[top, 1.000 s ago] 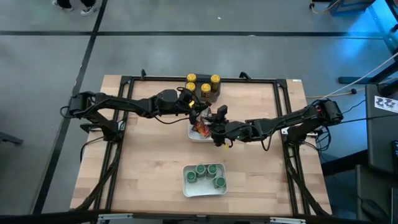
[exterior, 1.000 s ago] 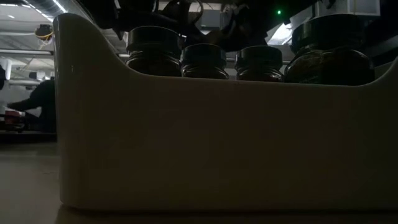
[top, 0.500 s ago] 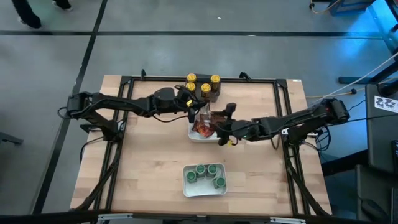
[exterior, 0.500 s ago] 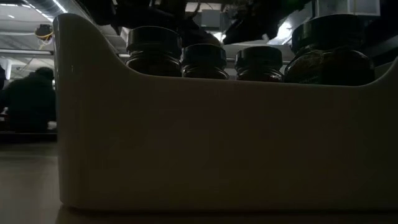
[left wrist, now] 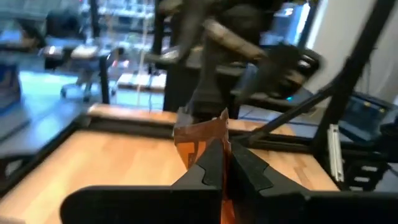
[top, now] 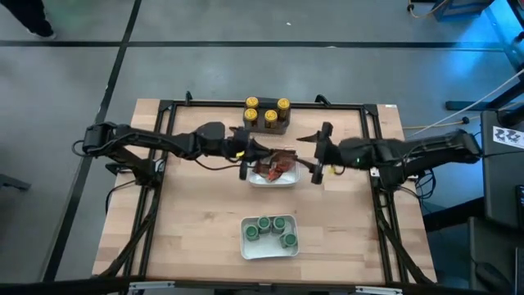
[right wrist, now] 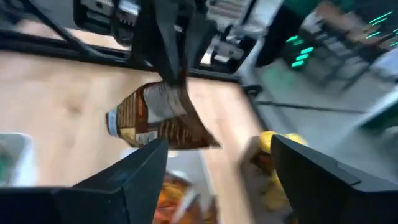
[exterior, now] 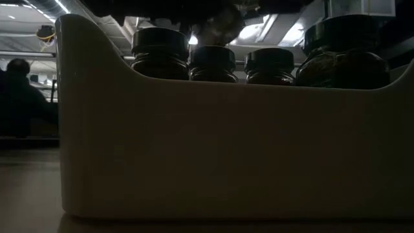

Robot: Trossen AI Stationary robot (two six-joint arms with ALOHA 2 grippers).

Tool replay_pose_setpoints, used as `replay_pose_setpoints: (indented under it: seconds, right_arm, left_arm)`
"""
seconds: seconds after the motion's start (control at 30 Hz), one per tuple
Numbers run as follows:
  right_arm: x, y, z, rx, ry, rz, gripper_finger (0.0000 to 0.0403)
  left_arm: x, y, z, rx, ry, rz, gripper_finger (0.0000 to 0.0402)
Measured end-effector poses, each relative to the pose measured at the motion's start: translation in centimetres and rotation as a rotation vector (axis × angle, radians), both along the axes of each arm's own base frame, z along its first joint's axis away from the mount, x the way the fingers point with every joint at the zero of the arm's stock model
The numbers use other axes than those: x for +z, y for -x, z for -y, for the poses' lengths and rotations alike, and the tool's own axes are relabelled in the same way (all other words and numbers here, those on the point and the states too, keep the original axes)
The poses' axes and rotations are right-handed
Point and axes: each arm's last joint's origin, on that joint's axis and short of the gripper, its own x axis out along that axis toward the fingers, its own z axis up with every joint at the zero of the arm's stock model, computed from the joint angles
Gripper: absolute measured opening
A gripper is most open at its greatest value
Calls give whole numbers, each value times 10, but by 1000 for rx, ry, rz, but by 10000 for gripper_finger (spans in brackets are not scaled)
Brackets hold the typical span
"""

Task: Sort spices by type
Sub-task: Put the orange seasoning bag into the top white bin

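From above, four yellow-lidded jars (top: 267, 113) stand on a dark grey block (top: 273, 124) at the far edge of the wooden table (top: 196, 213). Four green-lidded jars (top: 272, 229) sit in the near white tray (exterior: 226, 149), and orange-brown sachets (top: 273, 170) lie in the middle white tray (top: 288, 180); their number cannot be counted. The left gripper (top: 255, 153) reaches in from the left, over the left end of the middle tray, with its fingers pinched together on one sachet (top: 282, 157) held above that tray. The right gripper (top: 319, 153) is just right of the same tray, with its fingers (top: 325, 131) spread wide and nothing between them. In the low view the near tray's wall fills most of the picture, and the dark tops of four jars show over its rim; a person (exterior: 22, 97) sits in the room at far left. In the left wrist view the two dark fingers (left wrist: 205, 168) meet tight on the lower edge of the upright orange-brown sachet (left wrist: 200, 140), with the right arm (left wrist: 249, 56) blurred beyond it. In the right wrist view the fingers (right wrist: 146, 168) stand far apart and empty, and ahead of them the sachet (right wrist: 158, 121) hangs from the left gripper (right wrist: 177, 78) above the table. It bears brown stripes and a pale label, but no writing can be read. Yellow lids (right wrist: 277, 142) show blurred beyond it.
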Motion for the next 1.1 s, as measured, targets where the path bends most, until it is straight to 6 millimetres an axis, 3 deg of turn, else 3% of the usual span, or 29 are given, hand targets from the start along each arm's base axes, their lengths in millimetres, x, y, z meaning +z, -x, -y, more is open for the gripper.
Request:
replay_pose_setpoints:
  seconds: [0.3, 0.5, 0.83, 0.93, 1.1]
  right_arm:
    - [0, -3, 38, 233, -322, 19, 269]
    - [2, -16, 35, 454, -389, 83, 269]
    - [-13, -43, 37, 479, -406, 102, 264]
    - [-13, -46, 36, 505, -404, 117, 238]
    - [-12, -46, 36, 509, -399, 132, 159]
  left_arm:
    - [15, -1, 23, -95, -162, 163, 1]
    - [15, -1, 24, -95, -181, 166, 1]
    - [15, -1, 22, -88, -185, 165, 2]
    - [15, -1, 22, -88, -194, 159, 1]
    - [13, -1, 22, -82, -200, 144, 2]
